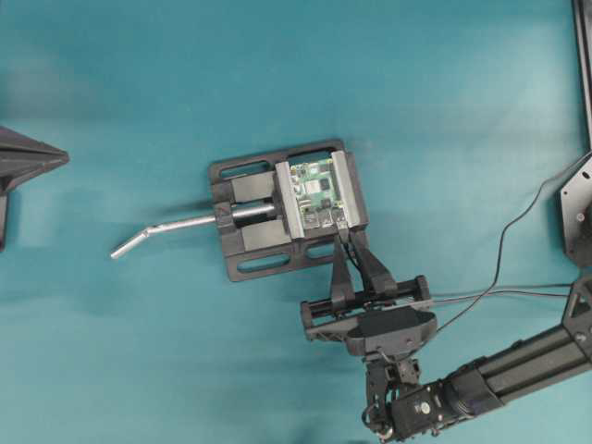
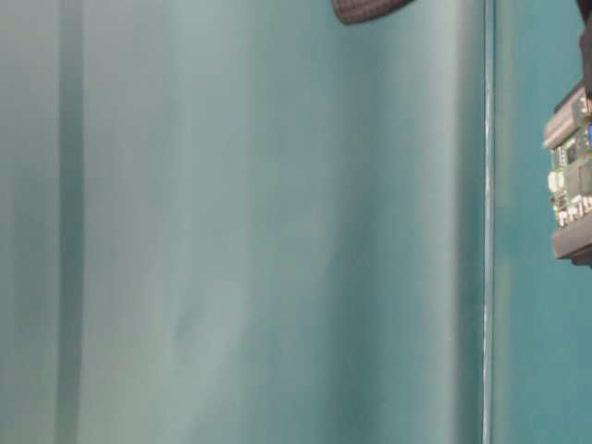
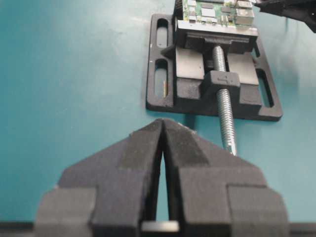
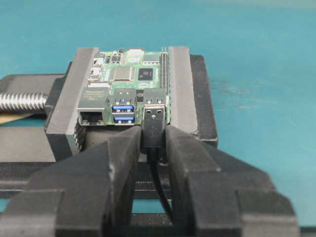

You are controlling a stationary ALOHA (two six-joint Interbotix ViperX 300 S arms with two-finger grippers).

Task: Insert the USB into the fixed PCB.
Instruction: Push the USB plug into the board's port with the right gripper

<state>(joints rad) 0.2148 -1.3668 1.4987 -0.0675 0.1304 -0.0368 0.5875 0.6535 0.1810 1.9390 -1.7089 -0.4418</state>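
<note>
The green fixed PCB (image 4: 132, 74) is clamped flat between the grey jaws of a black vise (image 4: 181, 84), its silver ports facing my right gripper. My right gripper (image 4: 154, 132) is shut on the dark body of the USB (image 4: 154, 118). Its silver tip sits at the mouth of the port right of the two blue ones; how far in it is I cannot tell. The thin black cable (image 4: 160, 182) hangs down between the fingers. From overhead, the right gripper (image 1: 350, 242) stops just short of the PCB's near edge. My left gripper (image 3: 163, 122) is shut and empty, short of the vise.
The vise (image 1: 277, 217) has a threaded screw (image 3: 224, 113) and a bent silver handle (image 1: 166, 228) pointing left. My left gripper (image 1: 32, 159) stays at the far left edge of the teal table. Thin wires (image 1: 504, 242) trail to the right. The PCB (image 2: 573, 171) shows at the table-level view's right edge.
</note>
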